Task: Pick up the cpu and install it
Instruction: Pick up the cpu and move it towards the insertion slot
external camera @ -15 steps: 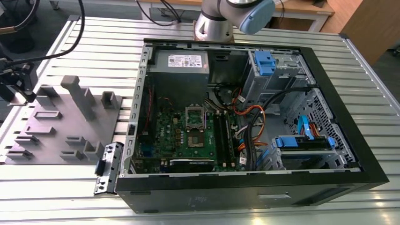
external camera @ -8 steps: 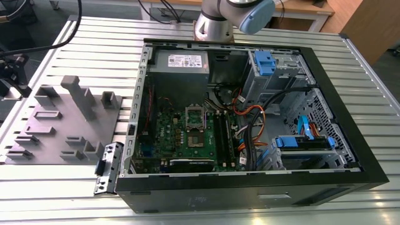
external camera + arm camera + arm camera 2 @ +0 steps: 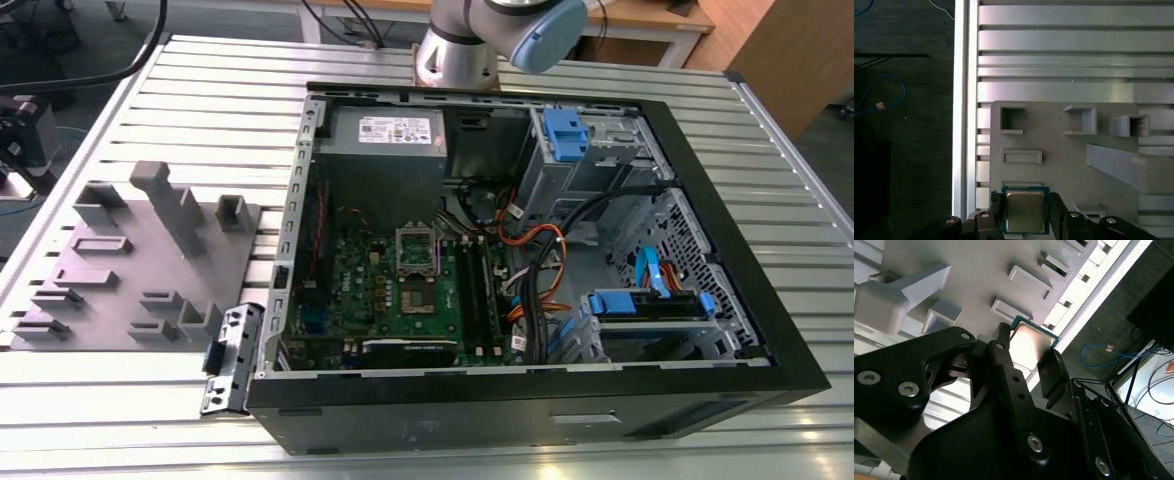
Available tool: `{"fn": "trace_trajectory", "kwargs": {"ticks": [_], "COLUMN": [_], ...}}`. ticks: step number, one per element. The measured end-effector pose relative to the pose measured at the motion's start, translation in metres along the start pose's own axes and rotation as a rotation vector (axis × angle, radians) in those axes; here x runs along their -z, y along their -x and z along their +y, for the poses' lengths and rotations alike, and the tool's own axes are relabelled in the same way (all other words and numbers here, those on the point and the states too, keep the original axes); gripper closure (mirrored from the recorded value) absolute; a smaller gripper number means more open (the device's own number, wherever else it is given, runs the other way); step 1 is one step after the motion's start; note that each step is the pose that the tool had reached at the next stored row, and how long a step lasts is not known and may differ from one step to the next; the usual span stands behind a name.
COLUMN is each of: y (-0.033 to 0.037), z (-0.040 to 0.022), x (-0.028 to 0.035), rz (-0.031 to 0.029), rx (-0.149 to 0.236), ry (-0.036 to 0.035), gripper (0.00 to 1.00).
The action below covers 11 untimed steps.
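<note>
The cpu (image 3: 1025,211) is a small square chip with a silver-grey top and a teal rim. My gripper (image 3: 1026,212) is shut on it, one dark finger (image 3: 996,209) pressing each of two opposite edges. In the second wrist view the cpu (image 3: 1032,342) sits between the fingertips (image 3: 1053,371) of the gripper (image 3: 1026,354), held above the grey plastic tray (image 3: 979,270). In the exterior view the green motherboard (image 3: 378,290) lies inside the open computer case (image 3: 534,400), with its metal-framed socket (image 3: 418,250) near the middle.
The grey tray (image 3: 134,260) with raised blocks and recesses lies on the slatted metal table (image 3: 200,90) at the exterior view's left of the case. The arm's base (image 3: 461,50) stands behind the case. Cables, blue drive brackets and a power supply (image 3: 387,130) crowd the case.
</note>
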<state>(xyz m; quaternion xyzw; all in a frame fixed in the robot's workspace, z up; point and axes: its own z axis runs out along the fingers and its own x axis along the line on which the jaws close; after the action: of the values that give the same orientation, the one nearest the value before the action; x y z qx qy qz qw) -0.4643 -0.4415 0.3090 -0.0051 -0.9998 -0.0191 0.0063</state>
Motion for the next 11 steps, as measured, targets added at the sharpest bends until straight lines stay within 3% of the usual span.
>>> {"fn": "trace_trajectory", "kwargs": {"ticks": [11], "y": [-0.0001], "z": [0.0003], "x": [0.0066], "rz": [0.0001], "rx": [0.000], "ry": [0.0000], "gripper": [0.53]}}
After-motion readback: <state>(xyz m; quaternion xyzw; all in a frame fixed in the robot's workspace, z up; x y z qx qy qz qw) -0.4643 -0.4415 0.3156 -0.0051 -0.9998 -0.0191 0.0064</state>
